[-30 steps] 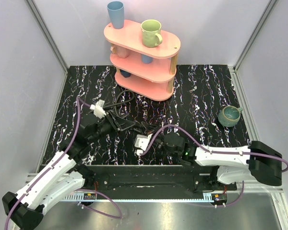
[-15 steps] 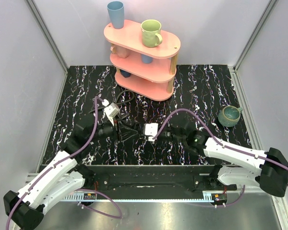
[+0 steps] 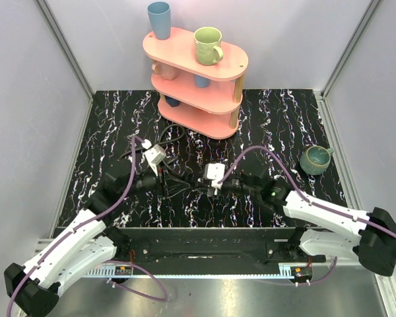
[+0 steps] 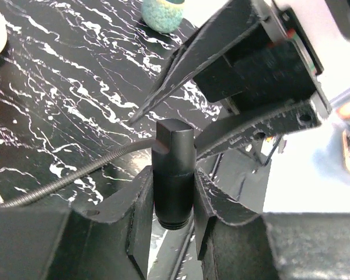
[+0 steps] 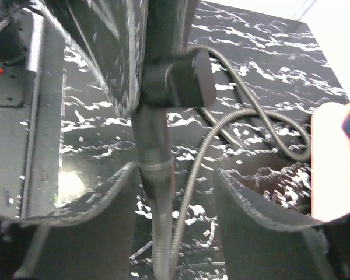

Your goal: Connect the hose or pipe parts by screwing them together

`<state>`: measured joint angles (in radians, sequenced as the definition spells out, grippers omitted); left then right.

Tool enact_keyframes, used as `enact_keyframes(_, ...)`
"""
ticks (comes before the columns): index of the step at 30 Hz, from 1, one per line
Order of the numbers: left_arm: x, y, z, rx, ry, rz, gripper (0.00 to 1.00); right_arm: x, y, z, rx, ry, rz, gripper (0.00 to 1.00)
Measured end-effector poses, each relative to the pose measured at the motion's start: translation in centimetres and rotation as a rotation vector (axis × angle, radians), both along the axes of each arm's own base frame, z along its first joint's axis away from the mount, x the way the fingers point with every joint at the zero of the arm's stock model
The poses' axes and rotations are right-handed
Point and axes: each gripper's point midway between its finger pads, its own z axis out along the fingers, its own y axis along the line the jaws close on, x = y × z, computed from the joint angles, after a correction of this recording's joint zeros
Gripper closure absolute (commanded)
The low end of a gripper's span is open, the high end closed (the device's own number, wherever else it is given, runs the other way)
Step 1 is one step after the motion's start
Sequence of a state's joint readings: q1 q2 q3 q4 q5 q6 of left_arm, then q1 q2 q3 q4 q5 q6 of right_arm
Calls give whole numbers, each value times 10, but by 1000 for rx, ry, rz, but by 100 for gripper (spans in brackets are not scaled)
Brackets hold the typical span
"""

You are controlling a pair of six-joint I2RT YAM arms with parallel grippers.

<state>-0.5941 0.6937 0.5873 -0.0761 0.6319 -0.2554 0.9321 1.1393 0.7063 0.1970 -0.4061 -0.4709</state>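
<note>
In the left wrist view my left gripper [image 4: 174, 198] is shut on a short black cylindrical fitting [image 4: 174, 169], held upright, and a thin black ribbed hose [image 4: 64, 178] runs off to its left. My right gripper [image 5: 178, 195] is open. A dark hose end with a metal collar [image 5: 156, 169] stands between its fingers, close to the left one. More hose [image 5: 239, 116] curves behind it. From above, the left gripper [image 3: 165, 178] and right gripper [image 3: 197, 185] face each other mid-table, and hose loops [image 3: 171, 140] lie behind them.
A pink three-tier shelf [image 3: 185, 49] with cups stands at the back centre. A green mug [image 3: 315, 159] sits on the marbled table at the right. The arms' base rail [image 3: 198, 244] runs along the near edge.
The right arm stayed near the middle of the table. The left gripper shifted right, still holding the fitting.
</note>
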Motion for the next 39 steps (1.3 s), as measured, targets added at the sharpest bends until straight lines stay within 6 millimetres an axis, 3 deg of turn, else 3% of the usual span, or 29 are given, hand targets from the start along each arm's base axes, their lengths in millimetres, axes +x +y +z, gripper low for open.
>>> enact_keyframes(1,2,0,2,-15,35,27,100,1,-4,2,16,-12,-20,15)
enact_keyframes(3,5,2,4,-46,105,83,100,3,-13,3,36,-40,-57,9)
enact_keyframes(12,24,1,9,-223,613,352,100,20,-38,9,56,-195,-201,15)
enact_keyframes(18,25,-5,16,-375,911,412,100,25,-40,21,59,-303,-243,20)
enact_keyframes(26,26,-5,1,-475,1173,485,100,29,-32,19,33,-379,-271,36)
enact_keyframes(29,25,5,-1,-558,1235,533,100,28,-21,12,21,-400,-262,41)
enact_keyframes(36,24,9,2,-613,1275,551,100,30,-12,0,-9,-420,-248,48)
enact_keyframes(39,24,9,1,-621,1295,555,100,28,-7,-6,-22,-418,-233,65)
